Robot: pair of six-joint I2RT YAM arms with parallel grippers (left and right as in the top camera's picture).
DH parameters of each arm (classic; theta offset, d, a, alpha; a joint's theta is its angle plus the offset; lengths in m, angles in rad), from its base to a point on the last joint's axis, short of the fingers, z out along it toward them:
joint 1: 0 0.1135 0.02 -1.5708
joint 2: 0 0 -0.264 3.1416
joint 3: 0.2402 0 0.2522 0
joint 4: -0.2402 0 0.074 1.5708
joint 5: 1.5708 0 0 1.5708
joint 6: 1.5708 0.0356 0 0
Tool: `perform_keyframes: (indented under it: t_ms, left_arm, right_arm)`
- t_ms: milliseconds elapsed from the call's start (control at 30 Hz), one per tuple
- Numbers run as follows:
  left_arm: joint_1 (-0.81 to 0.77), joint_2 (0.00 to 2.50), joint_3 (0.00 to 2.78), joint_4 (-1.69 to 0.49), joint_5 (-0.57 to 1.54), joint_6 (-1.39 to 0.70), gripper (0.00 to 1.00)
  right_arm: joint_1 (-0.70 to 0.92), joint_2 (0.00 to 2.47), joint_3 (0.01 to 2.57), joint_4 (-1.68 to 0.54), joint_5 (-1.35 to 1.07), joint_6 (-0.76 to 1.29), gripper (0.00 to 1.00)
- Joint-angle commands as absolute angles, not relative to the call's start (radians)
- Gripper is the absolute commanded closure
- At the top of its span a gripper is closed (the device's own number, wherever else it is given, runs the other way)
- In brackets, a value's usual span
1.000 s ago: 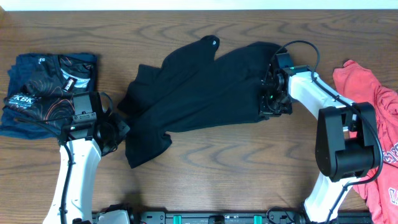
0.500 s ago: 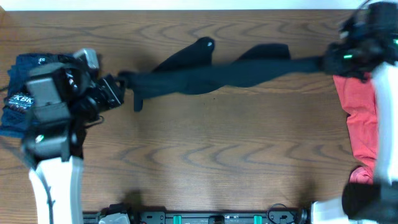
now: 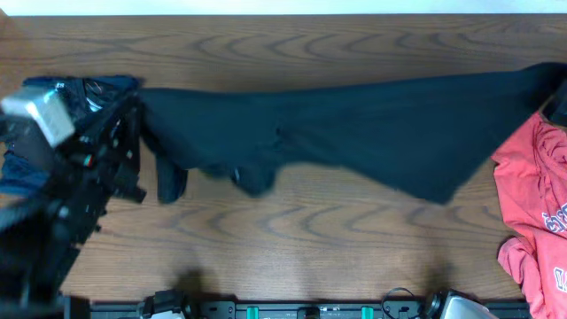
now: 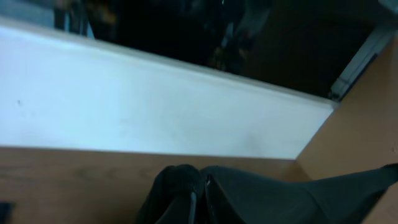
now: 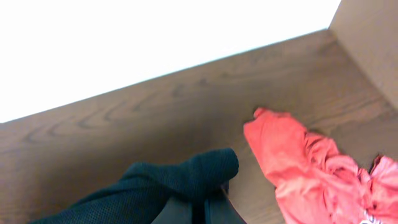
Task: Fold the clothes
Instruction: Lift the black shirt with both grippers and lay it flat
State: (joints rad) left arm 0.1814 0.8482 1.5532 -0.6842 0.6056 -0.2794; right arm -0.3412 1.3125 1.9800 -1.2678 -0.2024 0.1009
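- Overhead: we judge the spreading-out step to be in hand. The black top (image 3: 354, 124) is stretched in a taut band, one end just above the coral-red shirt (image 3: 532, 177) and the other well apart from it. The next move calls for lowering both ends evenly so it lies flat.
- Left wrist: only here do we see the left gripper (image 4: 200, 202) clamped on a bunched black corner.
- Right wrist: the right gripper (image 5: 202, 211) pinches the other corner, near the coral-red shirt. Overhead hides this grip.

Your counter (image 3: 301, 257) was brown wood-grain, running the full width of the overhead view. At its right end you had the coral-red shirt (image 3: 532, 204) lying rumpled, white lettering showing. At its left end lay the navy shirt (image 3: 16, 173), mostly hidden.
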Motion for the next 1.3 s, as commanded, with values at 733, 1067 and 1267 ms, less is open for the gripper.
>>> perform_keyframes:
  t_ms: [733, 1067, 1267]
  left_arm:
    - [0.168, 1.693, 1.561, 0.374, 0.666, -0.755, 0.94]
    - [0.185, 1.640, 1.668, 0.284, 1.074, -0.796, 0.94]
    - [0.159, 1.641, 1.641, -0.696, 1.203, -0.253, 0.94]
  right_arm:
    - [-0.276, 1.839, 2.002, -0.702, -0.192, 0.227, 0.99]
    - [-0.304, 1.785, 2.081, -0.856, -0.114, 0.187, 0.99]
    - [-0.301, 1.826, 2.038, -1.251, 0.073, 0.150, 0.99]
